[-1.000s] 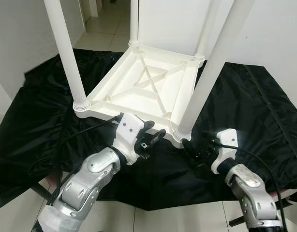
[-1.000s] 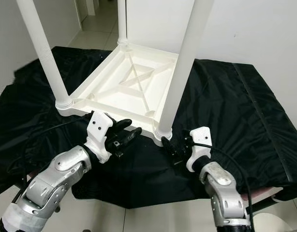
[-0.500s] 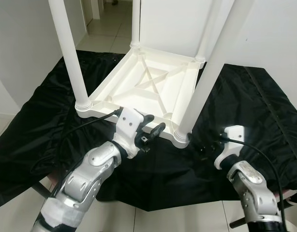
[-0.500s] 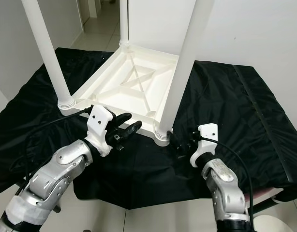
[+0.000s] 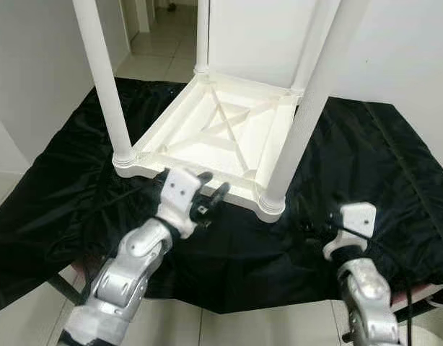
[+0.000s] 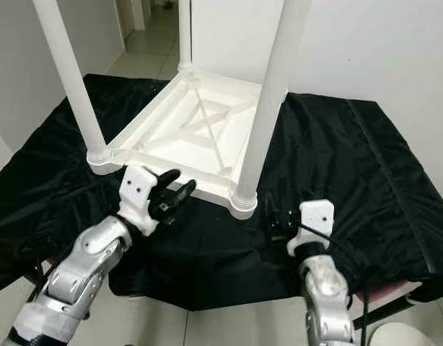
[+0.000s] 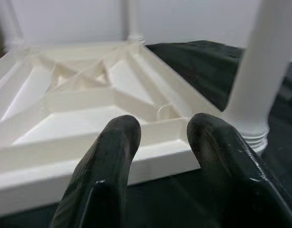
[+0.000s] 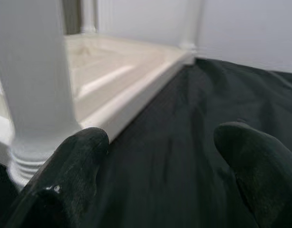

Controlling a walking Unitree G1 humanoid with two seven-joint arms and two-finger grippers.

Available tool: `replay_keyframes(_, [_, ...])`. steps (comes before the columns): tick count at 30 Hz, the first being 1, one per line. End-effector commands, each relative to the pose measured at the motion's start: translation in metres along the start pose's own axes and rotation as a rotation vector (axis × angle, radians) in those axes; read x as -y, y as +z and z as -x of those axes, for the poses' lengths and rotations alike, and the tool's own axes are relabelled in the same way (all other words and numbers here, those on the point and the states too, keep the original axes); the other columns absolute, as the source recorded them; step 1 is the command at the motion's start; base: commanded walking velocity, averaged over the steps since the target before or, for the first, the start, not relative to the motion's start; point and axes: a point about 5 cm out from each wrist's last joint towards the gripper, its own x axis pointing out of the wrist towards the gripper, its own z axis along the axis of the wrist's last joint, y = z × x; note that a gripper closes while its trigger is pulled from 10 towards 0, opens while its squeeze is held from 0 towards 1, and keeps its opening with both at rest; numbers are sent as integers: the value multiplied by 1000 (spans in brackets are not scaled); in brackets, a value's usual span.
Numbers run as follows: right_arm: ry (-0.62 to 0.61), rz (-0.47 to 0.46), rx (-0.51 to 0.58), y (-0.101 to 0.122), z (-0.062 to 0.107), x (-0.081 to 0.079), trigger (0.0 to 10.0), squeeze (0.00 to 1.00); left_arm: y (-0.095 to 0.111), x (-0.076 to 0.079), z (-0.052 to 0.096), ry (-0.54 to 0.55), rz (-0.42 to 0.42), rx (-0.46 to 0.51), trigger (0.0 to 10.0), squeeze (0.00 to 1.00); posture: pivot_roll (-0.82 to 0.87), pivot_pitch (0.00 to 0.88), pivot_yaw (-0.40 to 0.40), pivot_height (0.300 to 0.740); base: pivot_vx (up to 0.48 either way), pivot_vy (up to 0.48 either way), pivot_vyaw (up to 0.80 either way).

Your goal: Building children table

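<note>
upside-down white table on black cloth, both claws held apart just short of it

at the far left a white wall (image 5: 34, 79) borders the scene, with a tiled floor (image 5: 153, 50) running away behind. a black cloth (image 5: 55, 194) is spread over the whole work surface. the left gripper (image 5: 211, 196) hovers over the cloth just in front of the near edge of the table (image 5: 221, 130), its two black fingers (image 7: 110, 156) spread narrowly apart and gripping nothing; the left wrist view has the near rim of the table between and beyond the fingertips, not touching them.

the table is white plastic and lies upside down in the middle of the cloth, its ribbed underside facing up, crossed by diagonal braces. four white legs stand upright from its corners: the near left leg (image 5: 102, 79), the far left leg (image 5: 201, 36), the near right leg (image 5: 304, 115) and a far right leg (image 5: 308, 54) partly hidden behind it.

to the right, the right gripper (image 6: 275, 223) sits low over the cloth, near the base of the near right leg but clear of it. its fingers (image 8: 70, 180) are spread wide and empty, with cloth showing between them.
</note>
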Motion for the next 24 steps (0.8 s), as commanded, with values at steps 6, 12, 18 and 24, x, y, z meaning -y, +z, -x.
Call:
replay_keyframes(6, [-205,16,-98,-20,6,-4,10000,0,-17,-24,3,311,163,-64,10000,0,16,0,-33,740,0,0,0])
replay_keyframes(12, [-291,25,-119,-31,5,-8,10000,0,-26,-42,-2,432,279,-109,10000,0,17,0,13,740,0,0,0])
replay_keyframes(18, [-358,26,-110,-31,2,-5,10000,0,-30,-56,-5,463,329,-95,10000,0,-8,0,106,740,0,0,0])
replay_keyframes(24, [-399,71,-93,-32,1,-5,10000,0,-25,-62,-13,409,290,-110,10000,0,-28,0,210,740,0,0,0])
